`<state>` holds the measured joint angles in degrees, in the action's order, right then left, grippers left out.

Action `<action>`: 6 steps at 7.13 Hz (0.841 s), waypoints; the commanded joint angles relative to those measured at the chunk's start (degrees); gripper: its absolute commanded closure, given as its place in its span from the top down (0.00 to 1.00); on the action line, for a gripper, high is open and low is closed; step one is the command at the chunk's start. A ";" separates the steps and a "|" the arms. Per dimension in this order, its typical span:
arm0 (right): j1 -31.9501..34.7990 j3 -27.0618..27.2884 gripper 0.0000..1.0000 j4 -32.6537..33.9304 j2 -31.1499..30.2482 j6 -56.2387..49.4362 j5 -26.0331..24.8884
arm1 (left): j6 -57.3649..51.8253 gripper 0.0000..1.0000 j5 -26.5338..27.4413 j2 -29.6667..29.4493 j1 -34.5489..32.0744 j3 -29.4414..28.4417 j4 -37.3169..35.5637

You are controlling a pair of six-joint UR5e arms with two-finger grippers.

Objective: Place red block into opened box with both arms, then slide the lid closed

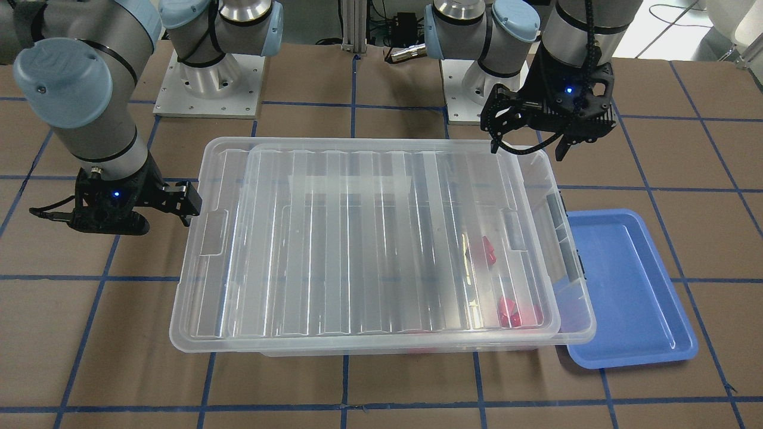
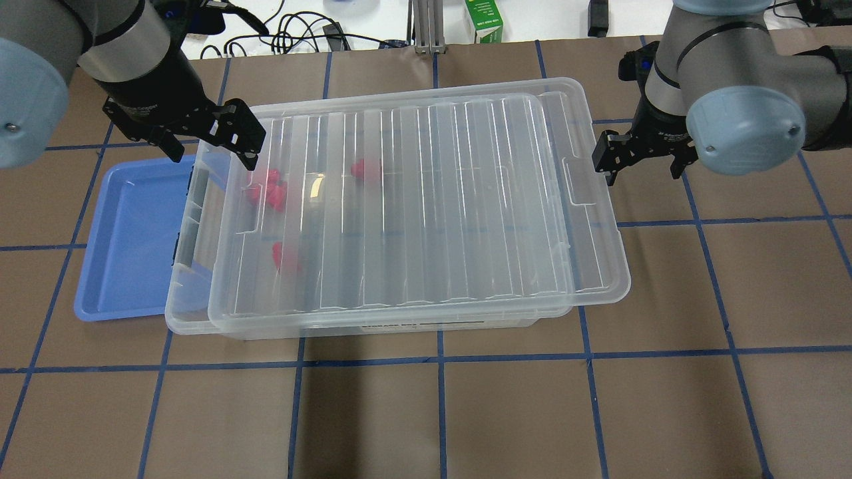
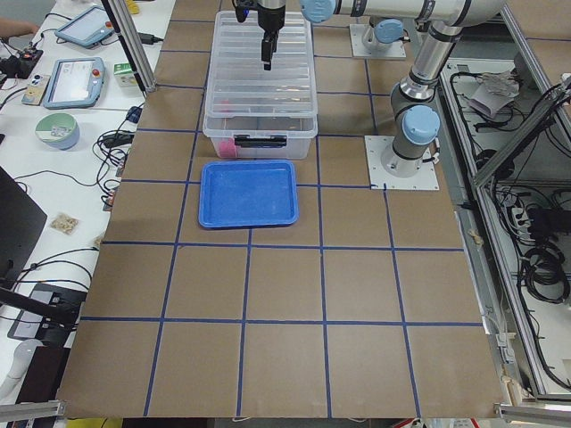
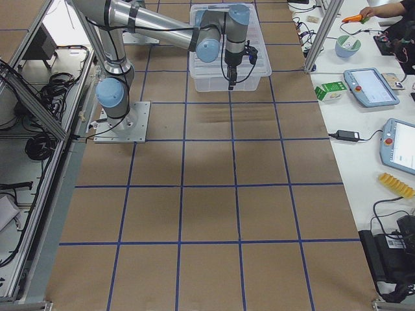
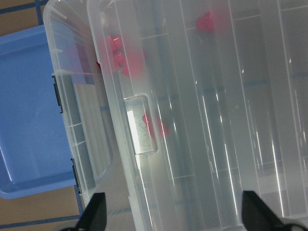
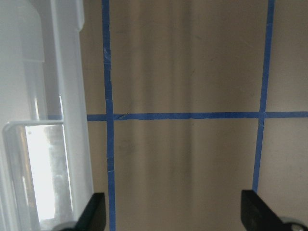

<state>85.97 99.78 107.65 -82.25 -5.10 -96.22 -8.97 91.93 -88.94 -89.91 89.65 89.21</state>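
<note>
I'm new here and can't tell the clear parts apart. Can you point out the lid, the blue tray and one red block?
lid (image 2: 426,199), overhead view, middle of its ribbed panel.
blue tray (image 2: 133,233), overhead view, its bare floor.
red block (image 2: 365,169), overhead view, its body, seen through the lid.

Left gripper (image 2: 212,154), right gripper (image 2: 642,171) point down (fingers (image 2: 245,141) spread on both)

Box (image 2: 190,293): clear bin, mid-bench.
Lid (image 2: 426,199): flat on top, offset to my right, left end uncovered.
Red blocks (image 2: 269,193): inside, near left end.
</note>
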 commanded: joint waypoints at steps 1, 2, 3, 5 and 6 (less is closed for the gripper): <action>-0.53 -3.77 1.00 2.82 -0.88 -3.24 -0.38 | 0.00 1.00 0.00 0.09 0.00 0.00 0.00; 0.51 -7.11 1.00 -2.57 -3.15 -2.03 0.58 | -0.09 1.00 0.00 0.09 0.00 0.00 0.00; 1.74 -10.89 1.00 -10.19 -5.35 0.85 5.03 | 0.00 1.00 0.00 0.00 0.09 0.00 0.00; 4.11 -12.95 1.00 -17.55 -7.83 2.19 9.62 | -0.09 1.00 0.00 0.00 0.09 0.00 0.00; 4.21 -11.21 1.00 -17.65 -6.97 1.76 9.47 | -0.09 1.00 0.00 0.09 0.09 0.00 0.00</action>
<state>89.55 87.69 91.54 -89.36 -3.34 -87.89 -9.04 91.95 -88.90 -89.83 89.65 89.21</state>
